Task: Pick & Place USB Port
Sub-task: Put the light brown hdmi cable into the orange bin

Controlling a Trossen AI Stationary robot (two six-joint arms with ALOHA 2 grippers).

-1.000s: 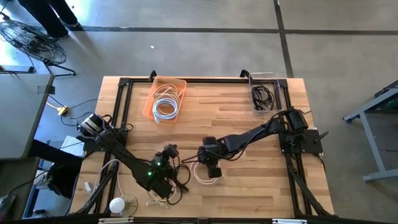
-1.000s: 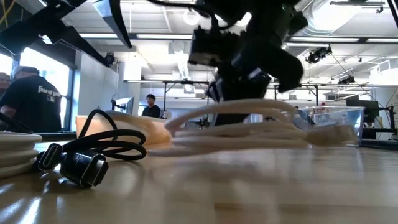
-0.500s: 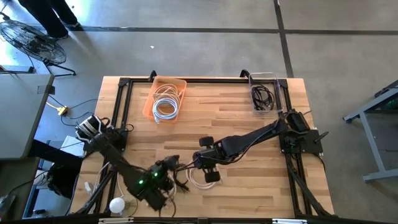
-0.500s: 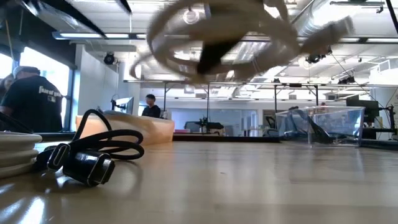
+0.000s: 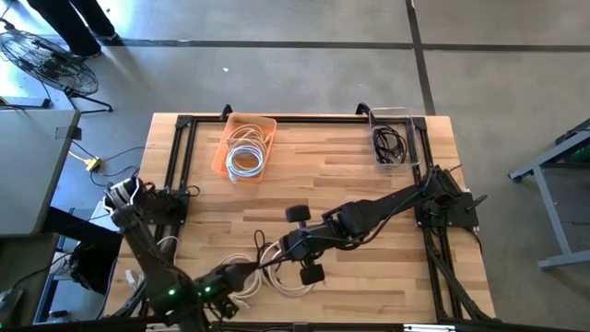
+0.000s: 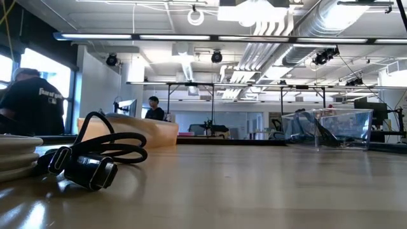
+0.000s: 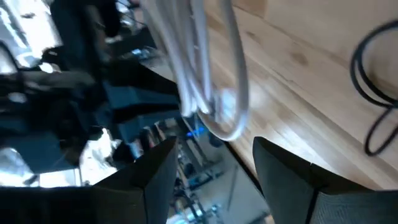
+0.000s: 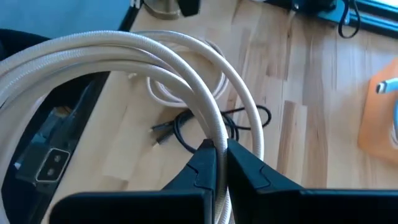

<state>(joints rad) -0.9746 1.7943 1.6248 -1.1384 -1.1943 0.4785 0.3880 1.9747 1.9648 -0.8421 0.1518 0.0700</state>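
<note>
Right gripper (image 8: 217, 158) pinched shut on white cable (image 8: 155, 59); I now have coil lifted clear of table (image 5: 369, 184), out of low view, near 6 o'clock. Left gripper (image 7: 214, 158) open, empty, pulled back toward 7 o'clock. Pick done; orange bin (image 5: 224, 152) at 11 o'clock likely next.

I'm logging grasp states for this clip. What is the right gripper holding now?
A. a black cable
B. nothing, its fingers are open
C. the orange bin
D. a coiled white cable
D: in the right wrist view the right gripper has its fingers pinched on a loop of the white cable, lifted clear of the table, while a black cable lies below on the wood.
</note>
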